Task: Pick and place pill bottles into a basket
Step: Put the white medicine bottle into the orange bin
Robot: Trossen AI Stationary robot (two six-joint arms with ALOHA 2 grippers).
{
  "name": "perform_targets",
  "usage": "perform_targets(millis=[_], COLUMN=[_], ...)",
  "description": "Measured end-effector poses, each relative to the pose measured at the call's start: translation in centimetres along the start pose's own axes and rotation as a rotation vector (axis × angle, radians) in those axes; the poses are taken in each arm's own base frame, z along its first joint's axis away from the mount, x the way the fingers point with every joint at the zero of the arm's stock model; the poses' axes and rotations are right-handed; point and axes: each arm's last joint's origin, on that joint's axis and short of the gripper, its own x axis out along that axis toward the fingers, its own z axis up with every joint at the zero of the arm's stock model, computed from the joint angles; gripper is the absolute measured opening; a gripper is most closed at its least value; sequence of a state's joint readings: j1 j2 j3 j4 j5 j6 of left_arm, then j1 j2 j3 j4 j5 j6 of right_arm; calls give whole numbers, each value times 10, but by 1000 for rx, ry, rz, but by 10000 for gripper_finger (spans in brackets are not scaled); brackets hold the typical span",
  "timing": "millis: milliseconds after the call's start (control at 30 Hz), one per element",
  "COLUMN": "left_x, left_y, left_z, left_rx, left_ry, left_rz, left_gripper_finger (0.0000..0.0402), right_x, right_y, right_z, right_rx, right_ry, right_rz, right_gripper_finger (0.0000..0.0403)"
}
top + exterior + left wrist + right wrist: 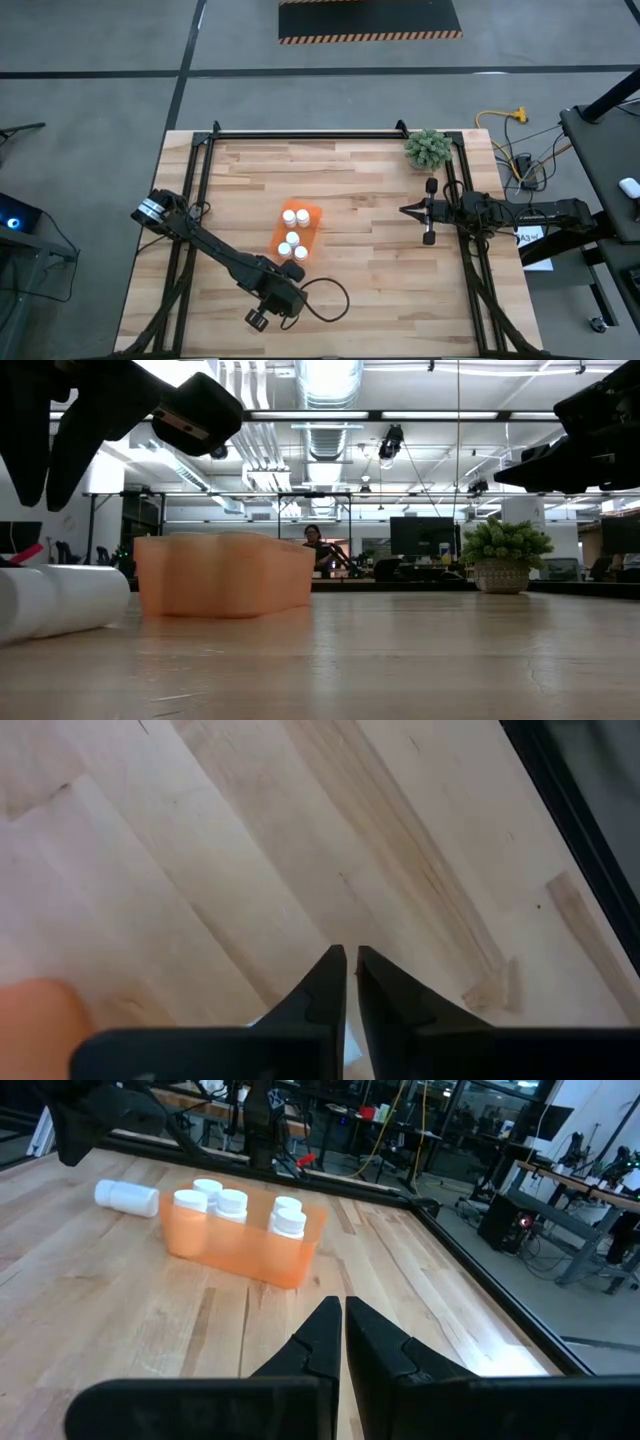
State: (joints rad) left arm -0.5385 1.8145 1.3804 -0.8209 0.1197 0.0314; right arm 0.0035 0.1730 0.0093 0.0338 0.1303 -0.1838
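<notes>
The orange basket (310, 213) stands at mid-table and holds several white-capped pill bottles (232, 1204), all upright. It also shows in the low view (222, 575). One more bottle (127, 1197) lies on its side on the wood just near-side of the basket, and shows in the low view too (60, 605). My left gripper (293, 268) hangs above this bottle with its fingers shut (350, 955) and does not touch it. In the high view the gripper hides the bottle. My right gripper (403, 210) waits shut (343, 1302) to the right of the basket, above the table.
A green fuzzy plant (428, 148) in a small pot stands at the far right corner, and shows in the low view (503, 555). A black frame rail (300, 133) runs along the table's far edge. Bare wood lies between the basket and my right gripper.
</notes>
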Motion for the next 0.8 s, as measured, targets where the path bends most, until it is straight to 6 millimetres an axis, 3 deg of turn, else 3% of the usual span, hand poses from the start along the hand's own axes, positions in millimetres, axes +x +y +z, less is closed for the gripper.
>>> perform_targets(millis=[300, 533, 800], left_x=[0, 0, -1], left_y=[0, 0, 0], left_z=[0, 0, -5], left_rx=[-74, -189, -626], left_ry=[0, 0, 46], left_rz=[-1, -2, 14], left_gripper_finger=[35, 113, 206], right_x=[0, 0, 0], right_y=[0, 0, 0], right_z=[0, 0, 0], right_rx=[0, 0, 0], right_ry=[0, 0, 0], right_rz=[0, 0, 0], right_gripper_finger=[9, 9, 9])
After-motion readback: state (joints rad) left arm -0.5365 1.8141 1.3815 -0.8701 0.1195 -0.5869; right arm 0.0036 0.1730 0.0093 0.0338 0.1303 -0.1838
